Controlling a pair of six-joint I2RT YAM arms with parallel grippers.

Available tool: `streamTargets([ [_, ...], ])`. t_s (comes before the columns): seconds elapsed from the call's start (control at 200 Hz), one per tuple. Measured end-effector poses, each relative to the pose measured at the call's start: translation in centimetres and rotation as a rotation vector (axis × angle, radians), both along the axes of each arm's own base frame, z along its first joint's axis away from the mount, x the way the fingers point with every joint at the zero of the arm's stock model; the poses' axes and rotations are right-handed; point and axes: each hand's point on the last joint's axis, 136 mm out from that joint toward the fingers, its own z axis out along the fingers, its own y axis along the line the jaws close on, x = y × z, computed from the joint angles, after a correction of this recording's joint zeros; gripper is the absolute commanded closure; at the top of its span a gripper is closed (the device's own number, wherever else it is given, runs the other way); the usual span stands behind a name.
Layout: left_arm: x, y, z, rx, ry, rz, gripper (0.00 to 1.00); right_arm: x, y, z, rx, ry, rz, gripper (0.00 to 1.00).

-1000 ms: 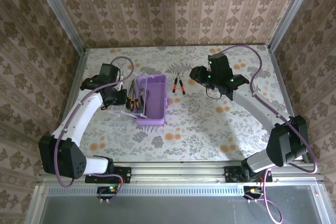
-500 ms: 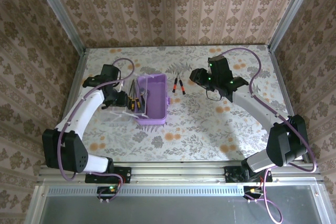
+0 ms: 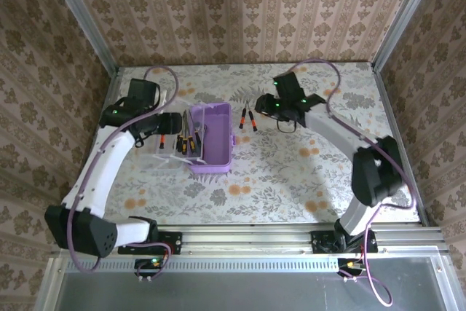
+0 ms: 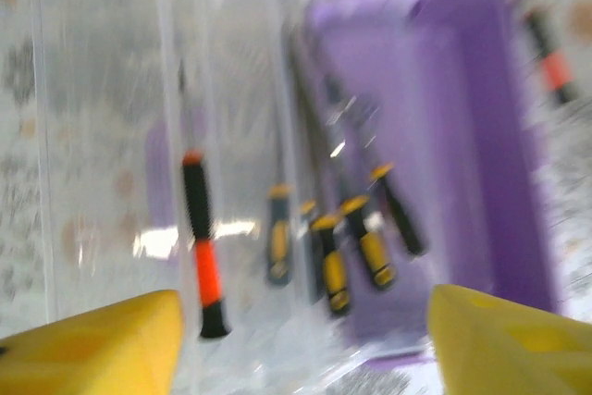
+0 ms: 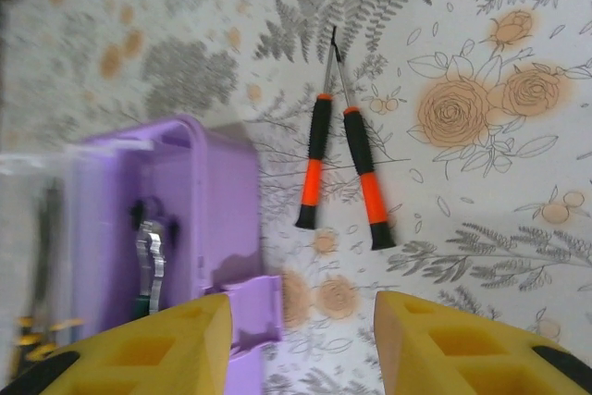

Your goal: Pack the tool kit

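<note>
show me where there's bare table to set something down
Widest bare stretch: the near table, between the purple case and the right arm's base. The far strip behind the case is also bare. Crowded: the left gripper over the clear lid beside the case, and the two loose screwdrivers between case and right gripper.

Lilac case [image 3: 218, 147]; black-orange screwdrivers [image 5: 314, 159] (also yellow-black screwdrivers [image 4: 331, 265]); floral-patterned cream table [image 3: 291, 172].

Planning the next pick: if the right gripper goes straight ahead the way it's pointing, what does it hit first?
Probably the two loose screwdrivers on the table; they lie ahead of the right gripper, in line with its open jaws. Depth is unclear.
</note>
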Motion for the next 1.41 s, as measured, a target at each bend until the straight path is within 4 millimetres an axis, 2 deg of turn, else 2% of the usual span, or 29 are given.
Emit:
streamTargets([
  [0.045,0.4,-1.1,1.9,-0.06,-0.069,-0.013,0.13,0.5,0.8,-0.9,-0.055,0.009,0.028,0.5],
  [0.115,1.2,-3.0,4.2,-0.161,-0.154,-0.04,0.12,1.2,1.9,-2.5,-0.136,0.031,0.072,0.49],
  [0.215,3.1,-5.2,5.5,-0.292,-0.226,-0.065,0.11,2.2,3.2,-4.5,-0.218,0.063,0.121,0.49],
  [0.32,5.0,-7.0,4.7,-0.362,-0.222,-0.094,0.11,3.5,3.3,-6.9,-0.295,0.102,0.135,0.5],
  [0.395,5.7,-8.0,3.4,-0.395,-0.201,-0.119,0.11,4.0,2.9,-8.7,-0.345,0.137,0.132,0.51],
  [0.58,5.3,-9.2,0.3,-0.461,-0.149,-0.154,0.11,5.4,2.3,-12.2,-0.437,0.209,0.13,0.57],
  [0.695,5.0,-9.7,0.1,-0.49,-0.136,-0.171,0.11,6.4,2.1,-13.7,-0.472,0.234,0.119,0.62],
  [0.79,5.1,-10.0,0.6,-0.509,-0.147,-0.185,0.11,6.8,1.8,-13.1,-0.494,0.224,0.101,0.73],
  [0.975,5.0,-10.4,1.0,-0.529,-0.154,-0.202,0.12,7.3,0.8,-13.3,-0.503,0.234,0.082,0.93],
  [1.09,4.9,-10.7,1.0,-0.532,-0.151,-0.211,0.12,7.5,0.2,-13.1,-0.487,0.228,0.064,0.96],
  [1.16,4.7,-11.1,0.7,-0.532,-0.141,-0.221,0.11,7.3,-0.8,-13.1,-0.476,0.225,0.044,0.97],
  [1.3,3.9,-12.7,0.1,-0.537,-0.107,-0.268,0.13,5.2,-4.4,-12.7,-0.442,0.257,-0.028,0.98],
  [1.405,3.1,-14.5,-0.9,-0.54,-0.062,-0.321,0.15,3.8,-6.2,-10.8,-0.38,0.235,-0.086,0.98],
])
